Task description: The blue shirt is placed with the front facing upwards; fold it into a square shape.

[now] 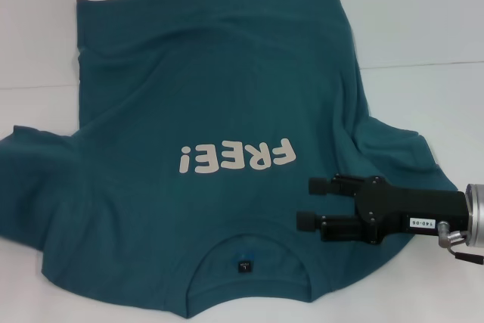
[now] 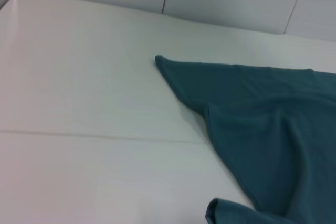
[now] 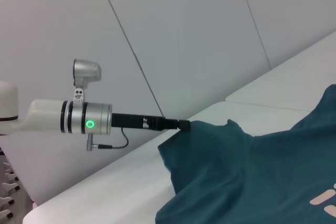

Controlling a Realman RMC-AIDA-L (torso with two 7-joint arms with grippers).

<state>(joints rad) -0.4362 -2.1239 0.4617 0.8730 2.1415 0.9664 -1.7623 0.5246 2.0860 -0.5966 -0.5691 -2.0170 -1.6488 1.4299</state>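
On the table (image 1: pixel 423 13), one blue shirt (image 1: pixel 189 111); right tool (image 1: pixel 306 202) spread above it.

Teal-blue cloth, white print, pale desk

The blue shirt (image 1: pixel 174 104) is plain dark teal-blue, with off-white "FREE!" lettering (image 1: pixel 236 157) and a small dark tag (image 1: pixel 243 265) at the neck — the desk (image 1: pixel 423 20) under it is white. The right hand (image 1: pixel 308 203) is black — its wrist silver-grey; the left arm (image 3: pixel 68 116) is white and silver with a green ring light.
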